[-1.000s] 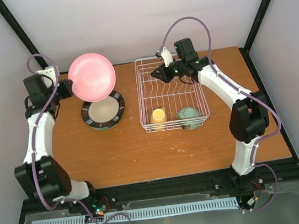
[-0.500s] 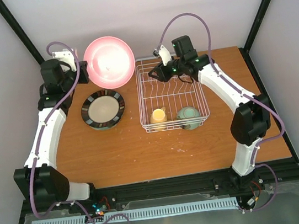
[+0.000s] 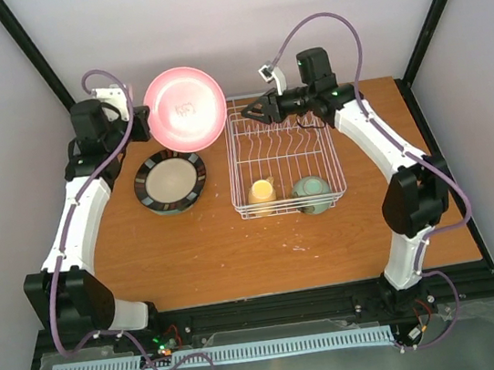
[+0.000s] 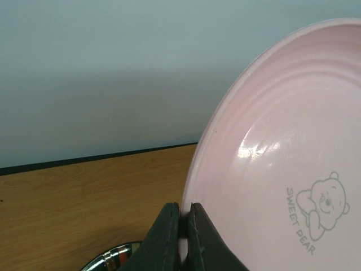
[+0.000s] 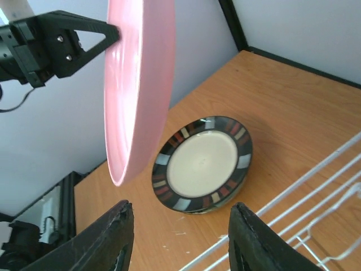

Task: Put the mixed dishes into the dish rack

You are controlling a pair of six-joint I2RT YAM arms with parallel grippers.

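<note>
- My left hand (image 3: 143, 124) is pressed together on the rim of the pink plate (image 3: 185, 111). In the left wrist view both fingers (image 4: 167, 237) pinch the plate's (image 4: 282, 169) left edge.
- The pink plate is up in the air on edge, over the far left part of the tabletop (image 3: 202, 256). It sits just left of the dish rack's (image 3: 280, 148) far left corner and touches neither the rack nor the wood.
- Its inner face carries a small bear print with the words "SWEET DEAR".
- From the right wrist camera I see the pink plate (image 5: 138, 84) nearly edge-on and slightly tilted, with the left hand (image 5: 110, 34) clamped on its upper rim in that view.
- My right hand (image 3: 254, 114) is spread with nothing between its fingers (image 5: 107, 243). It hangs over the rack's far left corner and points toward the pink plate, near it but apart from it.
- The dark-rimmed plate (image 3: 171, 181) lies flat on the tabletop to the left of the rack. It is below the pink plate and shows clearly in the right wrist view (image 5: 203, 164).
- In the rack's near end the pale yellow mug (image 3: 262, 191) sits on the left and the mint green bowl (image 3: 311, 193) on the right, side by side.
- The rack's prong rows behind them hold no plate, and a few white wires (image 5: 316, 192) show at the right of the right wrist view.
</note>
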